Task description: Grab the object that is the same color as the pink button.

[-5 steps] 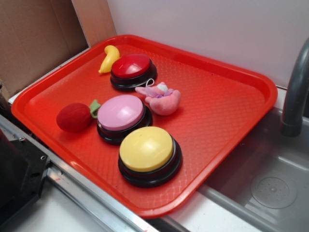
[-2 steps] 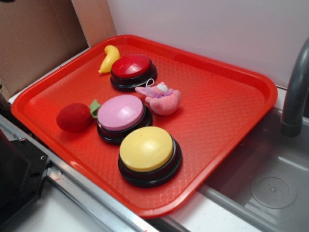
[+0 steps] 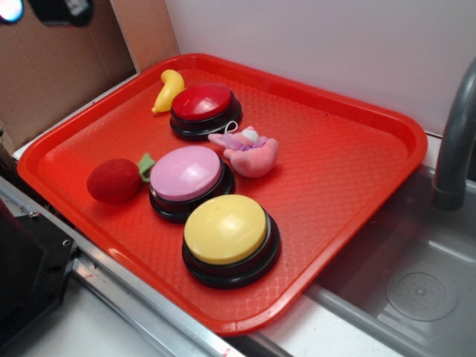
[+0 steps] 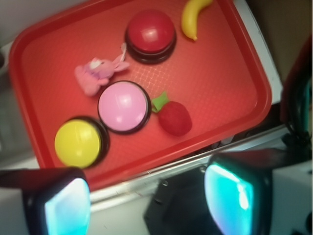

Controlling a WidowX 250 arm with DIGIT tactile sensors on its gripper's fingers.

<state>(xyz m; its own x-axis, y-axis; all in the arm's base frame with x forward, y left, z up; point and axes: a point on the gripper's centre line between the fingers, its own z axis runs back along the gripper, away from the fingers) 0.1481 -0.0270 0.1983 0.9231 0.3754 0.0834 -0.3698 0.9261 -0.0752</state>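
Note:
The pink plush toy (image 3: 247, 151) lies on the red tray (image 3: 349, 178), between the red button and the pink button (image 3: 186, 173). In the wrist view the toy (image 4: 95, 73) lies above and left of the pink button (image 4: 122, 106). My gripper (image 4: 149, 200) is open and empty, high over the tray's near edge, its two cyan pads (image 4: 68, 208) wide apart. In the exterior view only a lit pad and a dark part of the gripper (image 3: 59, 10) show at the top left corner.
A red button (image 3: 202, 102), a yellow button (image 3: 225, 229), a red plush strawberry (image 3: 115, 181) and a yellow banana toy (image 3: 169, 89) also sit on the tray. A metal sink (image 3: 416, 268) with a grey faucet (image 3: 454, 149) lies right. Cardboard (image 3: 52, 59) stands left.
The gripper has come into the exterior view at the top left corner. The objects on the tray have not moved.

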